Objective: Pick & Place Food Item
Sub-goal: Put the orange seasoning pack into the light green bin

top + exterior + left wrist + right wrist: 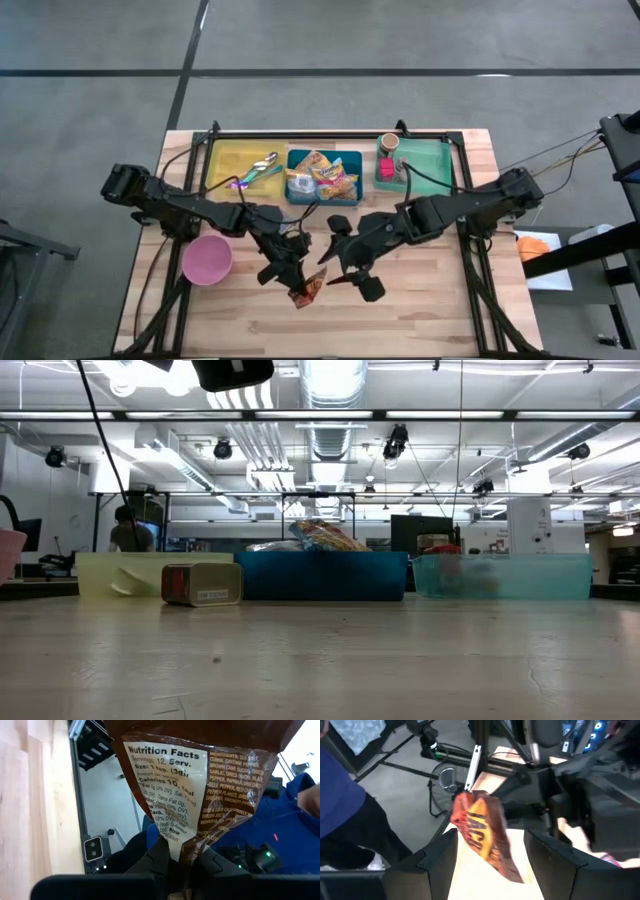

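my left gripper (297, 284) pinches the seasoning packet (309, 288) aloft so my open right gripper (345, 272) can take it

Floor: grey concrete (90, 120) crossed by dark lines.
Table: pale wooden planks (430, 300) in a black frame.
Ceiling: exposed silver ducts (335, 400), pipes and long strip lights (150, 415).
Far room: a seated person (128, 530) at a desk.

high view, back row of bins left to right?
yellow bin → blue bin → green bin
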Tool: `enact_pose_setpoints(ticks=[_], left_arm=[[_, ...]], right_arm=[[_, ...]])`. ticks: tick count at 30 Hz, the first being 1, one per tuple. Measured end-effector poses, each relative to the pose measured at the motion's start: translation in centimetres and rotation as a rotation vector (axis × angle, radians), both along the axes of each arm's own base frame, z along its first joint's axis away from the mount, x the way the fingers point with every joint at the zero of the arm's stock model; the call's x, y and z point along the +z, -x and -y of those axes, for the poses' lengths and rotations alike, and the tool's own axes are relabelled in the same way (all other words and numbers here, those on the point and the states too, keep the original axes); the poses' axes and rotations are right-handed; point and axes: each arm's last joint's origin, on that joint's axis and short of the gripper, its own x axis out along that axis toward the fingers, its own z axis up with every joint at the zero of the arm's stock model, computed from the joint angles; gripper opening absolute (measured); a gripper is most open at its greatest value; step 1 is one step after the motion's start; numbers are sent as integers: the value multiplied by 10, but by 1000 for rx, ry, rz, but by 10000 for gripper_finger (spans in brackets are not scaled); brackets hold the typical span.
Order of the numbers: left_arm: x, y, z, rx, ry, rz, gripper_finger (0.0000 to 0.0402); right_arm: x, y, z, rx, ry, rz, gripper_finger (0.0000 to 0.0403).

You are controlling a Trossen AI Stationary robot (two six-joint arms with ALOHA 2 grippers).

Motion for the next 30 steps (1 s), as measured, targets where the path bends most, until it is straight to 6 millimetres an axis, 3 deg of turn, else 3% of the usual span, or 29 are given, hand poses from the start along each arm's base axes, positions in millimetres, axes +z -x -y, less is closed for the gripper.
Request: enact_pose_setpoints(ticks=[7, 12, 19, 22, 28, 30], left_arm=[[1, 0, -1, -10, -7, 16, 37], [2, -1, -5, -6, -5, 16, 37], [12, -4, -7, -39, -2, 61, 37], [13, -5, -9, -38, -2, 72, 37], [12, -5, -11, -43, -5, 63, 37], [12, -5, -12, -44, -6, 65, 37]], right_arm=[[4, 2, 3, -10, 1, 13, 224], [-10, -7, 0, -4, 19, -22, 224], [-11, -10, 2, 0, 30, -14, 216], [-11, -10, 2, 9, 42, -7, 177], [-10, -9, 2, 35, 54, 10, 45], [-9, -9, 2, 52, 54, 23, 19]])
